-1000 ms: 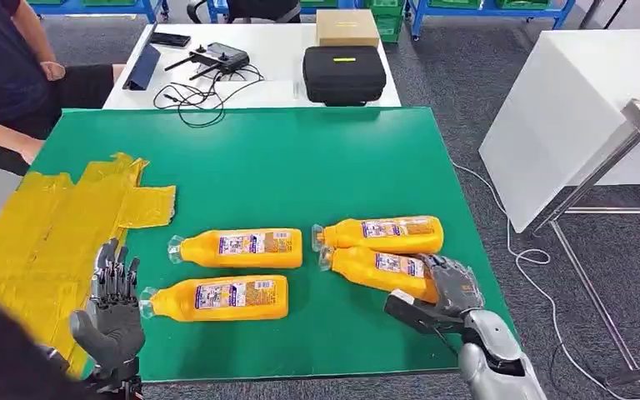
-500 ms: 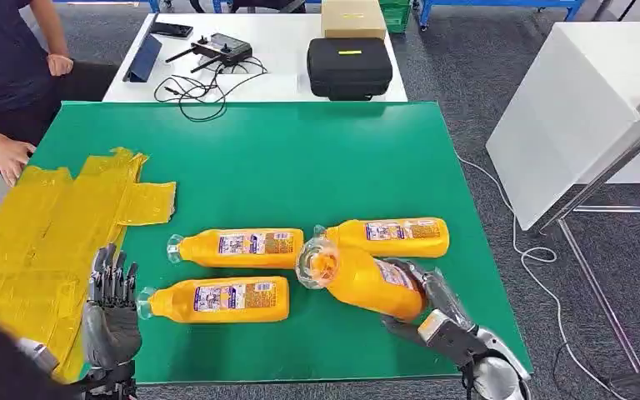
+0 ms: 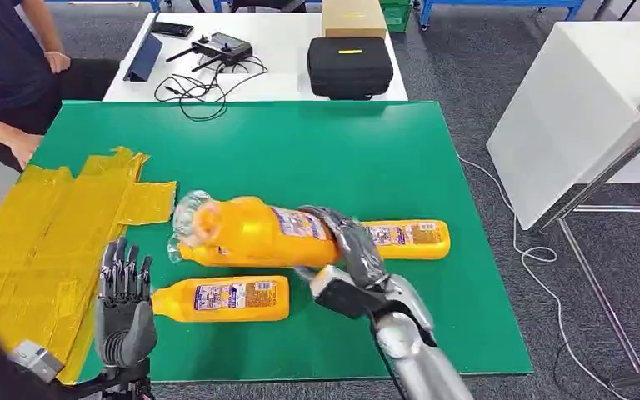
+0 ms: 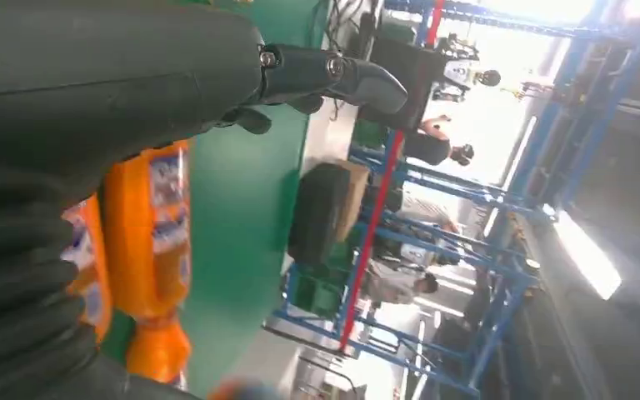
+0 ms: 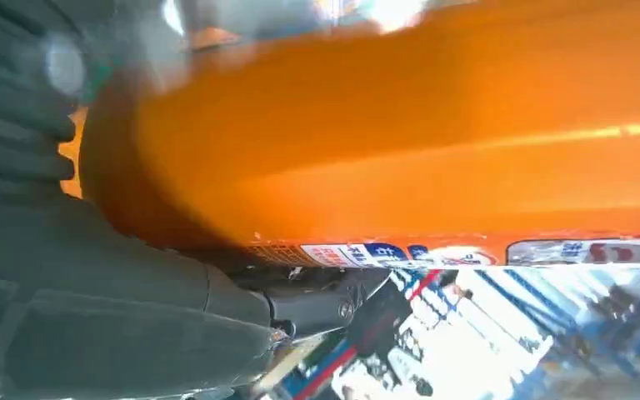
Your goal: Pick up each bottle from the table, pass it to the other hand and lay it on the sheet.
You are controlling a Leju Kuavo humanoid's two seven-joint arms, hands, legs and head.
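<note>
Change: the right hand (image 3: 346, 250) has carried its orange bottle (image 3: 254, 229) up off the surface and leftward since half a second ago; the left hand (image 3: 122, 304) has barely shifted.
Head view, held bottle: gripped at its base end, fingers wrapped around it, clear cap pointing left, above the green surface (image 3: 300, 150).
Head view, other bottles: near-left bottle (image 3: 221, 298) lies just beside the left hand; the bottle behind it (image 3: 217, 254) is partly hidden; the right-side bottle (image 3: 408, 237) lies beyond the right hand.
Head view, left hand: upright, fingers straight and apart, holding nothing.
Head view, sheet: yellow sheet (image 3: 42, 233) on the surface's left.
Head view, person: an arm (image 3: 0, 137) at the left edge.
Left wrist view: fingers (image 4: 333, 75) extended; two orange bottles (image 4: 146, 242) on green.
Right wrist view: the orange bottle (image 5: 433, 142) lies across the hand (image 5: 133, 308).
</note>
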